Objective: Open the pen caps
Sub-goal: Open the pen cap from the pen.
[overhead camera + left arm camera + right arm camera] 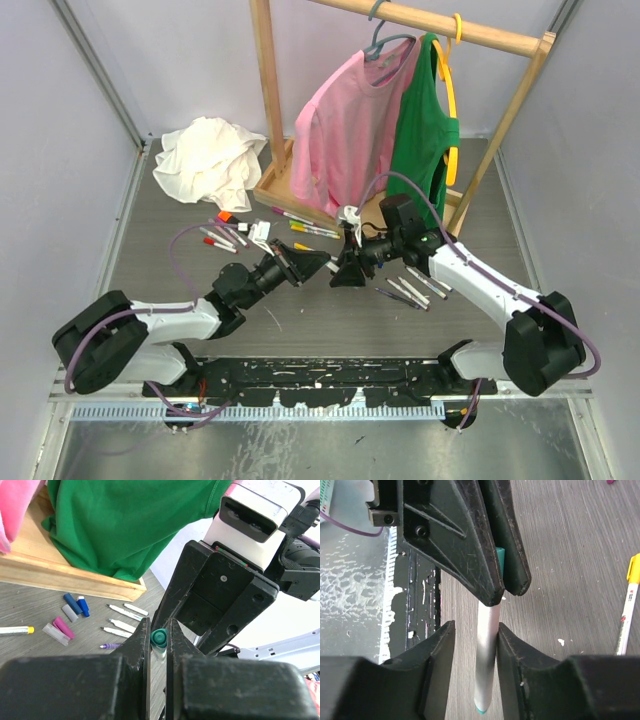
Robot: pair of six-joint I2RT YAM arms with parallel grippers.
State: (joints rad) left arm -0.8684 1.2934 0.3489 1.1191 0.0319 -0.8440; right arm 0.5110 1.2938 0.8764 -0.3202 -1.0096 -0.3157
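Observation:
A slim white pen (487,655) with a teal tip hangs above the table between both grippers. Its green cap (159,638) sits pinched between the fingers of my left gripper (158,630), which is shut on that capped end. In the right wrist view, my right gripper (475,626) stands open around the barrel: the right finger touches it and a gap shows on the left. The two grippers meet nose to nose mid-table, left gripper (318,262) and right gripper (350,268). Loose pen caps, blue (77,605) and pink (62,627), lie on the table.
Uncapped pens (125,612) lie under the right arm, more pens (225,235) at the left and a yellow-capped one (629,605) nearby. A wooden rack (268,110) with a pink shirt (345,130) and a green shirt (425,130) stands behind. A white cloth (208,160) lies back left.

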